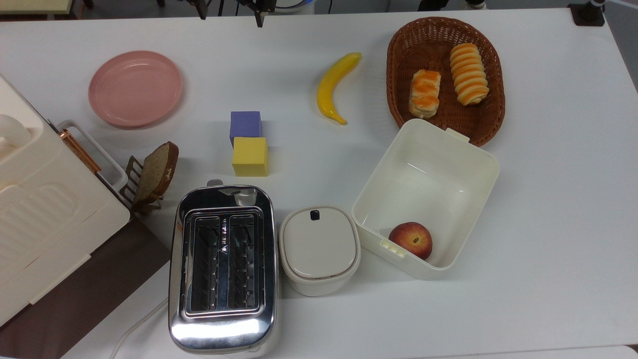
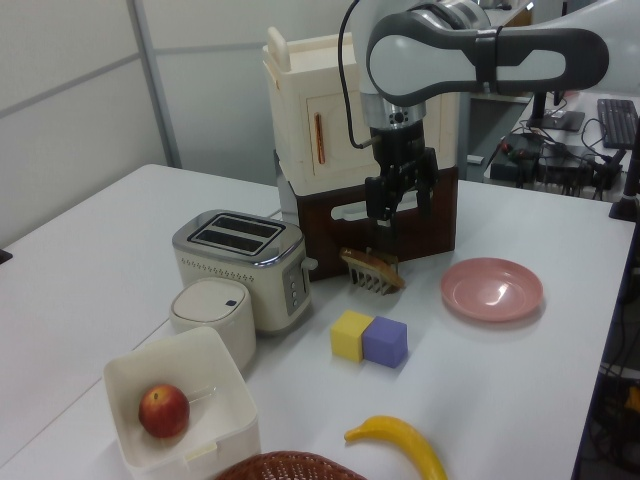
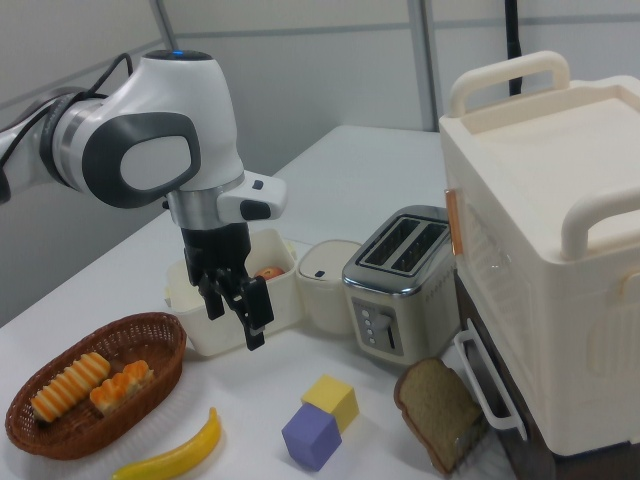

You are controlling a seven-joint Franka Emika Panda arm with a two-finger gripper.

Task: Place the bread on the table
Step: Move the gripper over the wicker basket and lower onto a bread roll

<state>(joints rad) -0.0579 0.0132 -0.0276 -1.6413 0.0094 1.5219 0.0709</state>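
Your gripper (image 3: 232,300), fingers spread and empty, hangs mid-frame in the right view; the bread (image 3: 117,389) lies lower left in the basket (image 3: 60,435), beside the striped roll (image 3: 67,388).

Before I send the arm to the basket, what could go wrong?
The bread lies close beside the striped roll, so the open end effector may catch the wrong one. The white bin overlaps the basket rim, crowding that side.
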